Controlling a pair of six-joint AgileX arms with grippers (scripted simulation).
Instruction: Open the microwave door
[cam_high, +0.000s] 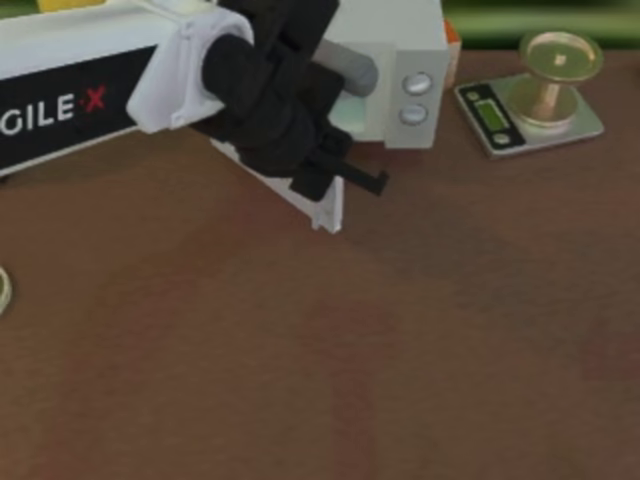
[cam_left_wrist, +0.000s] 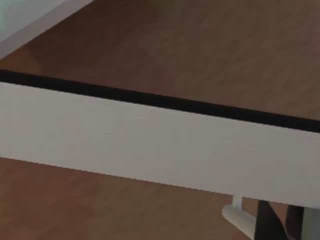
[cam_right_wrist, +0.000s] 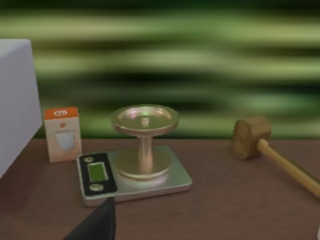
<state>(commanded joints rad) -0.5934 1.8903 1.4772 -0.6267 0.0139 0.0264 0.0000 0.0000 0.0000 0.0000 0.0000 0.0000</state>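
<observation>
The brown bench (cam_high: 400, 350) carries the microwave (cam_high: 420, 50) at its far edge in the top view, two silver knobs showing on its control panel. The microwave door (cam_high: 325, 210) is swung out from the oven's front toward the bench's middle, seen edge-on as a thin white panel, with the pale interior exposed behind it. The left arm reaches across from the microwave's left, and the left gripper (cam_high: 345, 170) sits right at the door's free end, its dark fingers (cam_high: 370, 180) close-set at the door edge; whether they actually clamp it cannot be told.

The left wrist view fills with the door's white face and dark top edge, a pale handle (cam_left_wrist: 237, 217) below it, which the top view shows as a small nub near the door's free end.

To the microwave's right stands a grey kitchen scale (cam_high: 530, 110) with a brass platform. The right wrist view adds an orange-topped carton (cam_right_wrist: 62, 132) beside the microwave and a wooden mallet (cam_right_wrist: 272, 147) beyond the scale. The right gripper (cam_right_wrist: 97, 222) shows there only as a dark tip, its state unclear.
</observation>
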